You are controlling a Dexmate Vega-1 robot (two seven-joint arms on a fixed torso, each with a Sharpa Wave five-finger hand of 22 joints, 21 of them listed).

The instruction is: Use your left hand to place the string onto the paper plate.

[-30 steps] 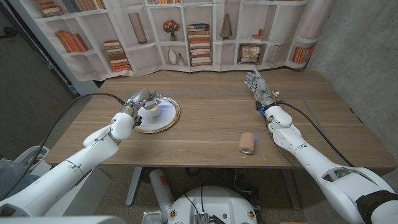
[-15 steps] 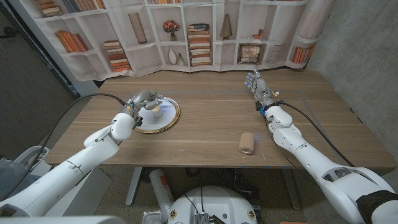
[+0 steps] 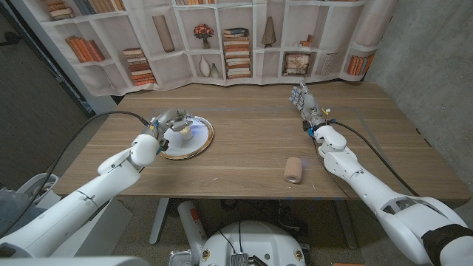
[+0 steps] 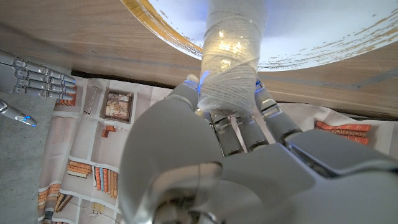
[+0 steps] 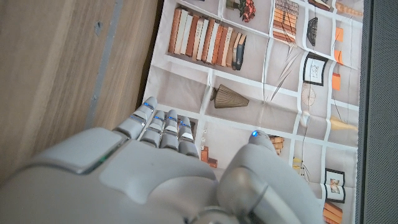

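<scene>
- One spool of string (image 3: pixel 182 127), pale and wound on a tube, sits over the paper plate (image 3: pixel 199 140); in the left wrist view the string (image 4: pixel 231 65) stands with its end against the plate's white face (image 4: pixel 323 37).
- One paper plate, white with a gold-brown rim, lies on the wooden table (image 3: pixel 251 148) toward the robot's left side.
- The left hand (image 3: pixel 167 120) is over the plate's far-left part with its fingers wrapped about the string; the left wrist view shows the fingers (image 4: pixel 239 134) and thumb closed on the spool's lower half, so it is grasping the string.
- The right hand (image 3: pixel 303 100) is well apart, at the table's far right, fingers straight and together, holding nothing; the right wrist view shows the same hand (image 5: pixel 161 155) with fingers extended toward the bookshelf backdrop (image 5: pixel 261 56).
- One tan roll (image 3: pixel 293 170) lies on its side near the table's front edge, between the two arms and closer to the right one.
- One printed bookshelf backdrop (image 3: pixel 222 37) hangs behind the table.
</scene>
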